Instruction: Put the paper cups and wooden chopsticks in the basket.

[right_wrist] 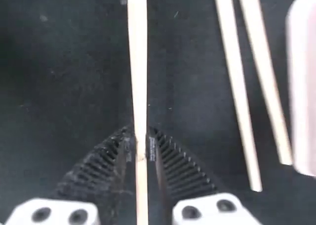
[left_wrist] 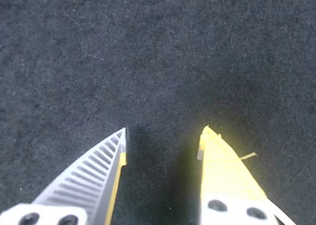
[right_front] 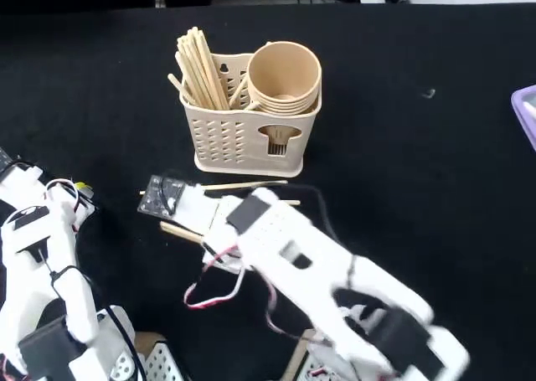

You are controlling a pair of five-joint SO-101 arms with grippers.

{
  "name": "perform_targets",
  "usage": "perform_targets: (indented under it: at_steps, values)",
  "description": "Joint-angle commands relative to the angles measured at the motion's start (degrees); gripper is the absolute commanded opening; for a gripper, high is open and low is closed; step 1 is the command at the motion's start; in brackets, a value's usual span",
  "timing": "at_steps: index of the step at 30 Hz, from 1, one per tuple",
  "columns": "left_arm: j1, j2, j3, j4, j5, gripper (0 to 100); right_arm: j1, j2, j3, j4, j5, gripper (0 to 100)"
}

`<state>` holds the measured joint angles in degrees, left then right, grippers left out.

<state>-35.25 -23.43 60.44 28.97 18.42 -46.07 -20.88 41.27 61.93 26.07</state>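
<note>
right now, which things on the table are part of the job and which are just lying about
Job: basket; paper cups in it; chopsticks standing in it; loose chopsticks on the cloth; held chopstick in the right claw.
Lying about: purple thing at the table edge.

Mid-table [right_front: 435,230], toward the far edge: basket [right_front: 251,138]. Its left compartment is crammed with chopsticks [right_front: 199,67] fanning above the rim; cups [right_front: 285,78] fill the right one. Bare cloth runs wide from the basket to the right edge, where a purple thing [right_front: 526,113] pokes in. The far-edge strip and the basket's left side are open too. Near approach is blocked: right arm [right_front: 310,260] lies slantwise from the near edge to just before the basket, wires [right_front: 209,290] looping beside it. There the right gripper [right_wrist: 139,133] pinches one loose stick [right_wrist: 137,62]; two more sticks [right_wrist: 237,86] lie close alongside. Near-left corner is taken by the left arm [right_front: 42,255]; left gripper [left_wrist: 165,131] is spread over bare cloth.
</note>
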Motion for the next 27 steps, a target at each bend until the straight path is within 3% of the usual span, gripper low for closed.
perform_targets:
  at_steps: [1, 6, 13, 20, 27]
  values:
    - [-0.1, -2.0, -0.8, -0.8, 0.2, 24, 0.9, -14.0, -3.3, 1.6, 0.4, 1.0]
    - [-0.1, -2.0, -0.9, -0.8, 0.2, 24, 6.3, -26.9, -10.2, -5.9, -0.4, 1.0]
    - [-0.1, -2.0, -0.9, -0.8, 0.2, 24, 16.4, -28.5, -11.3, -35.8, -18.4, 1.1]
    - [-0.1, -2.0, -0.9, -0.8, 0.2, 24, 17.6, -19.6, -9.2, -64.5, -21.8, 1.1]
    - [-0.1, -2.0, -0.8, -0.8, 0.2, 24, 18.1, -7.3, -13.1, -67.4, -21.5, 1.1]
